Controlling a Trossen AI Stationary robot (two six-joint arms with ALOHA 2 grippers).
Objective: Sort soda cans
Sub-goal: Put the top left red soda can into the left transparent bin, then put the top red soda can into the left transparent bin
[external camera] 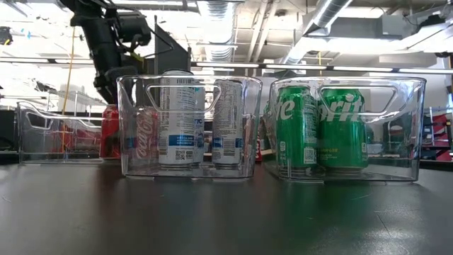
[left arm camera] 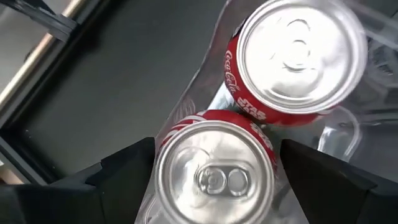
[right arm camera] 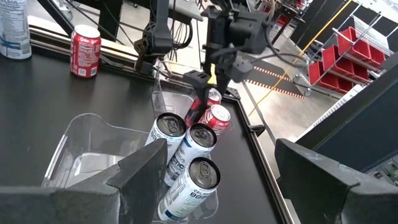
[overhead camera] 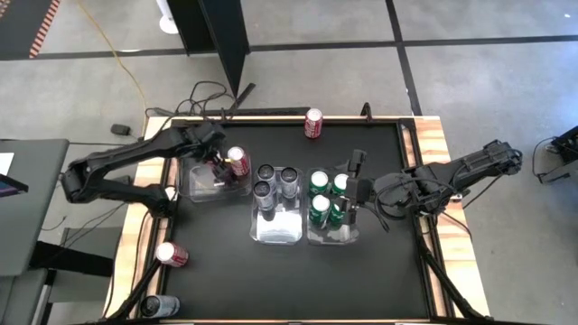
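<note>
Now the left pincer [left arm camera: 214,168] is clamped on a red can [left arm camera: 214,180] over the left bin [overhead camera: 200,185], beside another red [overhead camera: 237,161] (colour grouping, prob.). Right pincer [overhead camera: 354,191] waits spread near the greens [overhead camera: 318,183]; strays remain on the tabletop [overhead camera: 217,262].

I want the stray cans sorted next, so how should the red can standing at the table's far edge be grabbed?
Grip the red can around its round side wall, coming down from above. It stands upright and alone, with bare table on all sides for the pincer's fingers.
</note>
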